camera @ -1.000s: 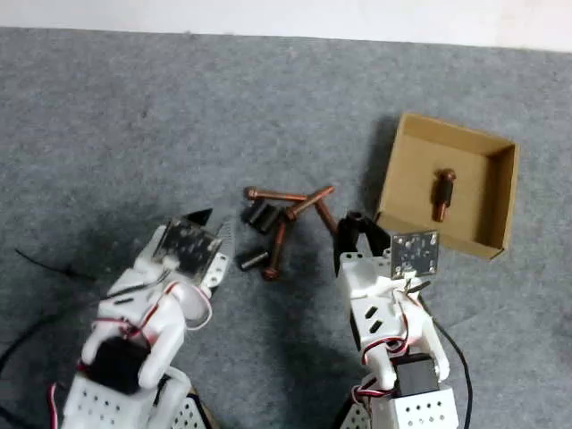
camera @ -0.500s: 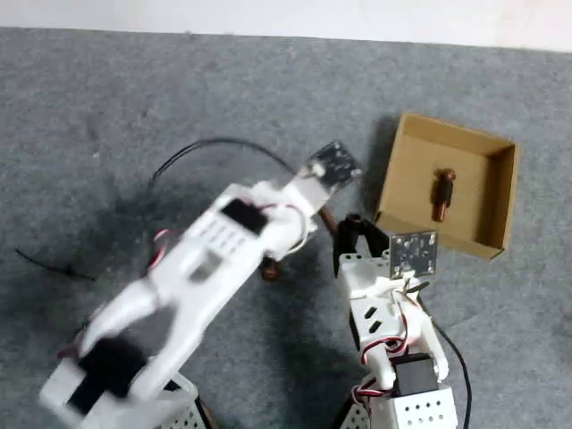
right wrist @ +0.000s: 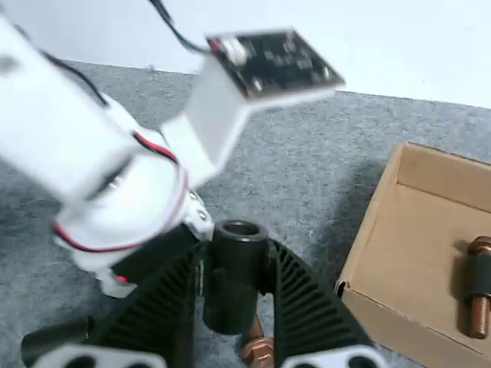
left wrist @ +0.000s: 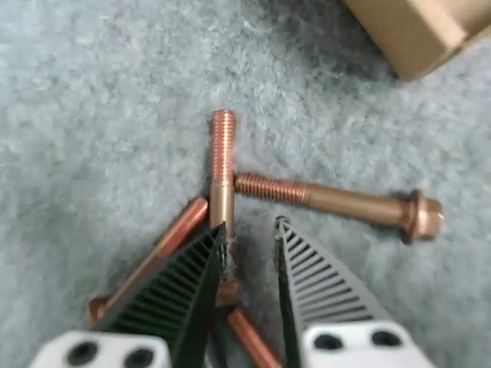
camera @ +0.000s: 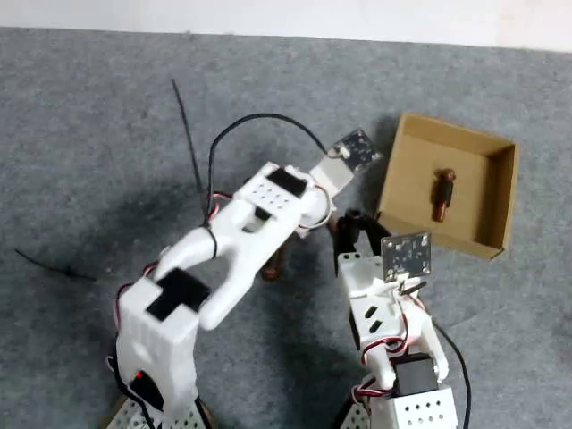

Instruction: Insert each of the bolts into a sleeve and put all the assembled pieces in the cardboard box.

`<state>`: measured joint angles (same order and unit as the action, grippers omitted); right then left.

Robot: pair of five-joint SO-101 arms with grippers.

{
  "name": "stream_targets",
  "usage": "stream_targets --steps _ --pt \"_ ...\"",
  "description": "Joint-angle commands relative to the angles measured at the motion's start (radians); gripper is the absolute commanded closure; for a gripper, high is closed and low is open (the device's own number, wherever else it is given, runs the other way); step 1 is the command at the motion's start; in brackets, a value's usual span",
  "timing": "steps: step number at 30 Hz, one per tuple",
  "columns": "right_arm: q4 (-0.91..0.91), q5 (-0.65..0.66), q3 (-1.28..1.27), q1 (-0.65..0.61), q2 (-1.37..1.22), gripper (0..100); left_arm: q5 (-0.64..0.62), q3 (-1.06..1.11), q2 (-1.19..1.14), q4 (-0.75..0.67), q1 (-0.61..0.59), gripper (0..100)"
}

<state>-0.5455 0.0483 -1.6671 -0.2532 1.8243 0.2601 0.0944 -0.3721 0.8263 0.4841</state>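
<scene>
Several copper bolts lie crossed on the grey carpet: one runs under a fingertip, another lies across beyond the fingertips. My left gripper hovers open right over this pile, with nothing between its jaws. Seen from above, the left arm stretches over the pile, and one bolt shows beneath it. My right gripper is shut on a black sleeve, held upright just right of the pile. The cardboard box holds one assembled bolt and sleeve.
A loose black sleeve lies on the carpet near the right gripper. The box corner is close beyond the bolts. Black cables trail over the carpet at the left. A pale wall bounds the far edge.
The left arm swung from the near left out over the bolt pile, towards the box, and now covers it from above. The right arm stayed put with the sleeve.
</scene>
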Motion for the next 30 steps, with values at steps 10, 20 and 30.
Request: stream_targets --steps 10,20,30 --pt "0.042 0.014 -0.042 0.027 0.013 99.5 0.006 -0.239 -0.177 0.103 -0.012 89" --pt "0.042 0.014 -0.042 0.027 0.013 99.5 0.008 -0.243 -0.177 0.157 -0.048 89" --pt "0.042 0.014 -0.044 0.027 0.013 99.5 0.009 -0.242 -0.179 0.212 -0.048 90"
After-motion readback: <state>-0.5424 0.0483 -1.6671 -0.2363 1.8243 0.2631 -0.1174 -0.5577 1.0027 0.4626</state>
